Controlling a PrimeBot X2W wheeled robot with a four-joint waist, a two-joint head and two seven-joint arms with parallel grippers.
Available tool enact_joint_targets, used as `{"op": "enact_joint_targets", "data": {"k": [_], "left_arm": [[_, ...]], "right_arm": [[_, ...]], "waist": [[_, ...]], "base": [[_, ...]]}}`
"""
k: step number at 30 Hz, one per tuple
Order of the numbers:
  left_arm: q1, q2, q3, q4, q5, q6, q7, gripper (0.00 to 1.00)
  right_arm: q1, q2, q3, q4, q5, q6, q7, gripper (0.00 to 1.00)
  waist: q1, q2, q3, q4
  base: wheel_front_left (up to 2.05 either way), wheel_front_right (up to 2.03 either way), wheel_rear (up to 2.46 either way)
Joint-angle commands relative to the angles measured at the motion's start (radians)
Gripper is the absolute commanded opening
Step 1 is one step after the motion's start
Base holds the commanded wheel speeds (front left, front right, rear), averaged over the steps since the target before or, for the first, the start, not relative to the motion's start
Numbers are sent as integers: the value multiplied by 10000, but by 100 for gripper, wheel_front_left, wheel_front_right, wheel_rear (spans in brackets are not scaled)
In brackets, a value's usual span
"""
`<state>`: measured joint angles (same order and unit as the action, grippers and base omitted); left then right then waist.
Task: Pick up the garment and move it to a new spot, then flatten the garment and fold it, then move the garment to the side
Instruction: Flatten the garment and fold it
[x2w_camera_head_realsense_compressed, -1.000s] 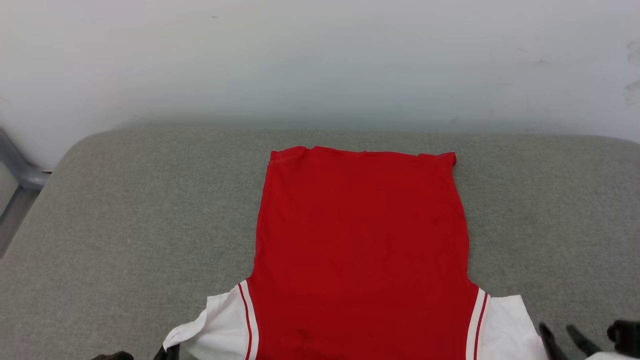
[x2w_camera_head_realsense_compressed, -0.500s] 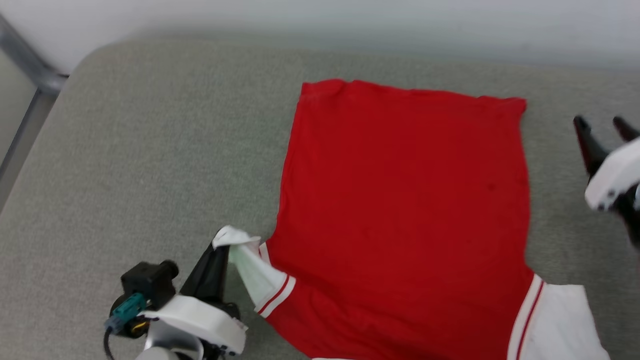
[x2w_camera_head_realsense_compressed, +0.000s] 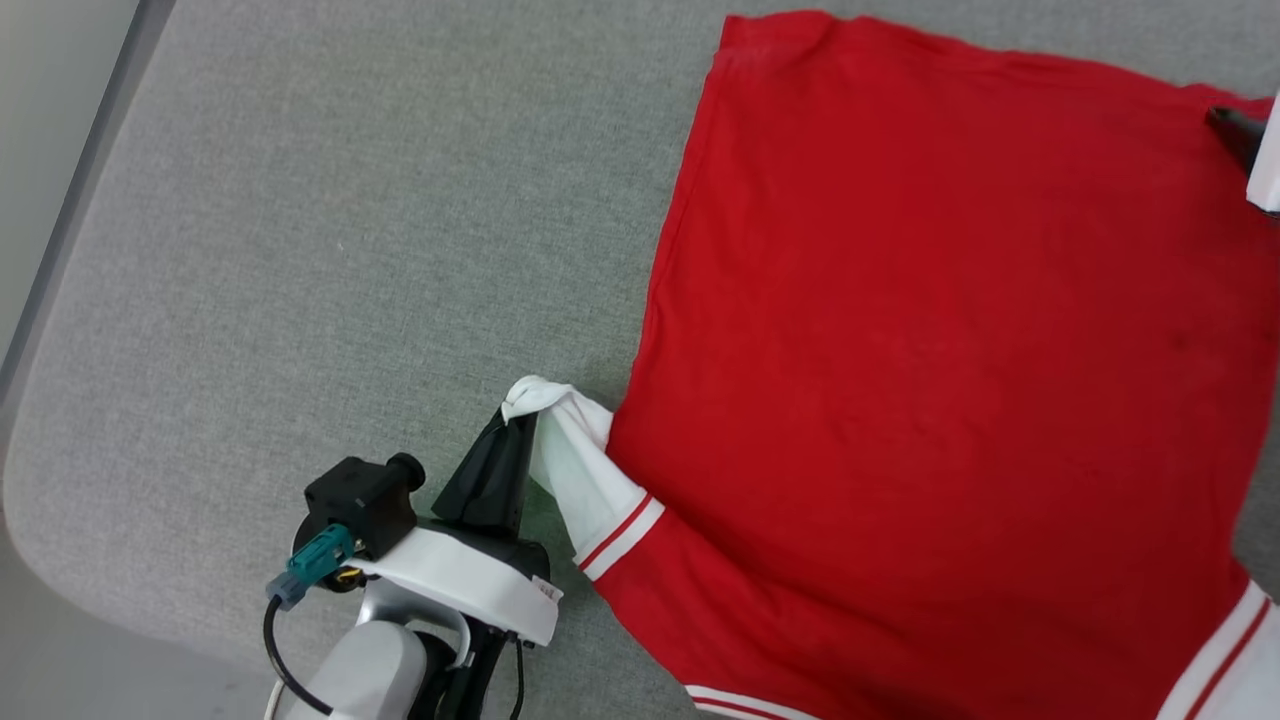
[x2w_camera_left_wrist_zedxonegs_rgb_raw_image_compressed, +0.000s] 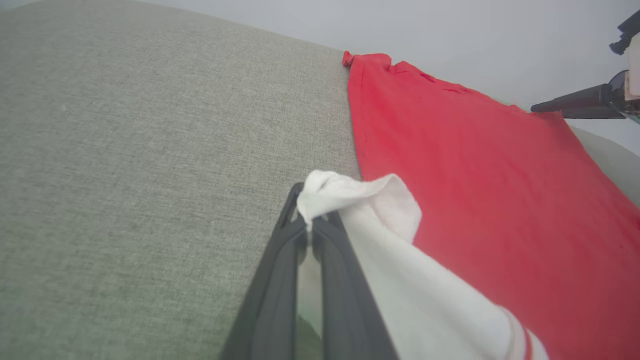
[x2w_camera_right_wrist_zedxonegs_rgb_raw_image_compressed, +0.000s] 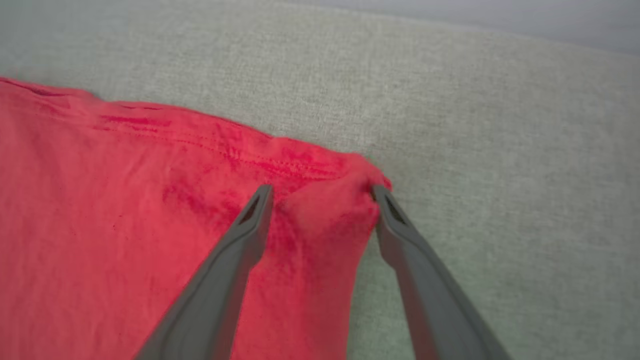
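Note:
The garment (x2w_camera_head_realsense_compressed: 950, 350) lies spread on the grey padded surface with its plain red back up, hem toward the far side. My left gripper (x2w_camera_head_realsense_compressed: 515, 415) is shut on the tip of the white left sleeve (x2w_camera_head_realsense_compressed: 580, 470), which is lifted and bunched; the left wrist view shows the fingers (x2w_camera_left_wrist_zedxonegs_rgb_raw_image_compressed: 307, 227) pinching the white cloth (x2w_camera_left_wrist_zedxonegs_rgb_raw_image_compressed: 395, 270). At the far right hem corner, my right gripper (x2w_camera_right_wrist_zedxonegs_rgb_raw_image_compressed: 322, 192) stands open, its fingers straddling a small hump of red fabric (x2w_camera_right_wrist_zedxonegs_rgb_raw_image_compressed: 330, 210). One dark finger (x2w_camera_head_realsense_compressed: 1235, 125) shows at the head view's right edge.
The grey padded surface (x2w_camera_head_realsense_compressed: 350, 250) stretches wide to the left of the garment, with a rounded corner (x2w_camera_head_realsense_compressed: 40, 520) at the lower left and floor beyond it. A pale wall (x2w_camera_left_wrist_zedxonegs_rgb_raw_image_compressed: 475, 35) rises behind the surface's far edge.
The head camera has tilted down and turned. My left gripper stayed shut on the white sleeve and moved it. My right gripper travelled from beside the right sleeve to the far hem corner.

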<state>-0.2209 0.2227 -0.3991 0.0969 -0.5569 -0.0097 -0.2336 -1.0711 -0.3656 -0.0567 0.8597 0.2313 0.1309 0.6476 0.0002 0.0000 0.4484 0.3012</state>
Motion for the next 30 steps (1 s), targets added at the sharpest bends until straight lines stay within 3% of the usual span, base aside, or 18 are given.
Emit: {"op": "enact_joint_targets", "data": {"k": [1,7,8,9,10,17,22,30], "left_arm": [[-172,-39,0,41,61,-76,-80,0],[-351,-176,0,293,68,-237,-185,0],[-366,-203,0,330,64,-243,-201,0],[-376,-222,4,364,62,-252,-203,0],[-377,-231,12,404,60,-272,-220,0],[-258,-257,38,642,21,-311,-245,0],[-17,-87,149,782,-71,-189,-203,0],[716,335,483,733,-280,217,92,0]], "right_arm": [[-176,-14,53,157,-93,-4,81,100],[100,195,196,1660,-291,-4,1739,100],[174,224,110,1938,-265,-4,2079,95],[212,245,85,2079,-316,-5,2250,45],[210,212,18,2159,-386,-5,2304,3],[-59,107,-224,1986,-410,-8,1904,0],[-124,-32,177,1363,-39,-8,1597,0],[1623,-676,1237,-541,1547,-7,994,0]], "waist": [[-2,0,285,191],[-2,0,474,227],[-2,0,473,225],[-2,0,469,222],[-2,0,465,214],[-2,0,45,62],[-2,0,-622,-222],[-2,0,-1946,-822]], "base": [[0,0,0],[0,0,0],[0,0,0],[0,0,0],[0,0,0],[0,0,0],[0,0,0],[0,0,0]]}}
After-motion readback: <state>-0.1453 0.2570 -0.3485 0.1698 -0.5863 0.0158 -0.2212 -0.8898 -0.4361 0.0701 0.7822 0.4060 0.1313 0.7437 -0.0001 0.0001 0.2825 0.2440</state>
